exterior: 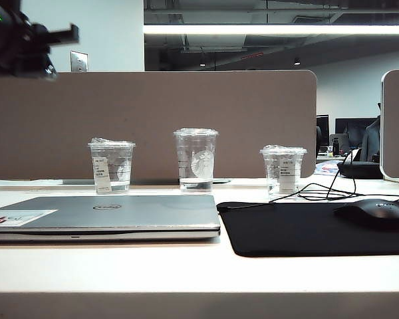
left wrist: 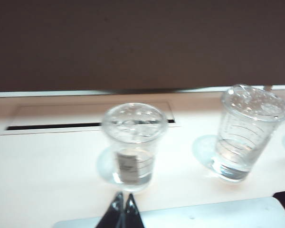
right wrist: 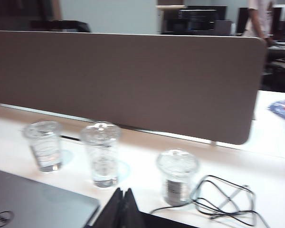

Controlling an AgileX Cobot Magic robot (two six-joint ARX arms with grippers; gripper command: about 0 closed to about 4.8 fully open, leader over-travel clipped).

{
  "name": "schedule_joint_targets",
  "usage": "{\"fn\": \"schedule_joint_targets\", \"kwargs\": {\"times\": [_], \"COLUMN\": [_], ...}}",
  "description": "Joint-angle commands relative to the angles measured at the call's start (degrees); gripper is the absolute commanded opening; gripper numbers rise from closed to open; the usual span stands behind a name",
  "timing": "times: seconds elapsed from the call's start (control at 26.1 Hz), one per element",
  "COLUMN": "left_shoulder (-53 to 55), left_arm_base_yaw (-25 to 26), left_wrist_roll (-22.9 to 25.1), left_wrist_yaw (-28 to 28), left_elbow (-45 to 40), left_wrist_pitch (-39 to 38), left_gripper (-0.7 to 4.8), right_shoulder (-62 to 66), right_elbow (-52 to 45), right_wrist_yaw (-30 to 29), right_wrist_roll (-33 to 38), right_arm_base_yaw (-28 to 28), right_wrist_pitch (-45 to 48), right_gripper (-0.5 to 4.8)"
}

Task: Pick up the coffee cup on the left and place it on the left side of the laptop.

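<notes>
Above the desk, the left gripper (left wrist: 123, 209) hangs with fingers pressed together, just short of the coffee cup (left wrist: 133, 145) standing behind the closed Dell laptop (exterior: 106, 214). Likewise closed, the right gripper (right wrist: 122, 204) hovers well back from the taller mermaid-logo cup (right wrist: 101, 154).

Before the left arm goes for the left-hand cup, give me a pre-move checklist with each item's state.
1. Target found: the coffee cup stands leftmost of three, behind the laptop. Ok.
2. Cup upright, lid on: ok.
3. Left gripper open for the grasp: not ok, its fingers are shut, short of the cup.
4. Neighbour clear: the taller cup stands apart from the target. Ok.
5. Room on the table left of the laptop: cannot tell, the laptop runs to the exterior view's edge.
6. Right gripper out of the way: ok, shut, near the mouse mat.
</notes>
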Motion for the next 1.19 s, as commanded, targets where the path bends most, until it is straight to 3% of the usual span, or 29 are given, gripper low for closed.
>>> {"fn": "schedule_joint_targets", "kwargs": {"times": [0.04, 0.19, 0.31, 0.54, 0.73, 0.81, 0.84, 0.88, 1.0, 1.19], "left_shoulder": [4.15, 10.21, 15.67, 20.15, 23.06, 24.83, 25.68, 26.43, 29.55, 34.88], "left_arm_base_yaw": [0.00, 0.00, 0.00, 0.00, 0.02, 0.02, 0.00, 0.00, 0.00, 0.00], "left_wrist_roll": [-0.11, -0.13, -0.15, -0.26, -3.61, -6.12, -7.26, -8.15, -10.62, -10.29], "left_wrist_yaw": [1.92, 6.08, 6.05, 5.88, 5.88, 5.53, 5.44, 5.16, 4.33, 1.88], "left_elbow": [1.57, 2.21, 2.23, 3.43, 5.99, 7.76, 8.48, 9.05, 11.30, 15.65], "left_wrist_pitch": [3.19, 9.11, 13.27, 13.44, 13.44, 13.40, 13.42, 13.42, 13.42, 13.44], "left_gripper": [-0.06, -0.06, -0.06, -0.06, 0.05, 2.36, 4.12, 4.79, 4.79, 4.79], "right_shoulder": [0.07, 0.07, 0.11, 0.11, 0.11, 0.11, 0.11, 0.11, 0.11, 0.11], "right_elbow": [0.26, 0.26, 0.26, 0.24, 0.24, 0.24, 0.24, 0.24, 0.24, 0.24], "right_wrist_yaw": [2.27, 2.25, 1.99, -4.11, -4.57, -4.59, -4.59, -4.57, -4.57, -4.59], "right_wrist_roll": [0.26, 3.13, 3.85, 3.85, 3.82, 3.82, 3.80, 3.80, 3.78, 3.76], "right_arm_base_yaw": [3.13, 6.71, 10.43, 12.55, 12.66, 12.66, 12.68, 12.66, 12.66, 12.68], "right_wrist_pitch": [1.01, 0.04, -4.15, -8.85, -9.94, -9.94, -9.94, -9.94, -9.92, -9.92], "right_gripper": [-0.03, -0.03, -0.03, -0.02, -0.02, -0.02, -0.02, -0.02, -0.02, -0.02]}}
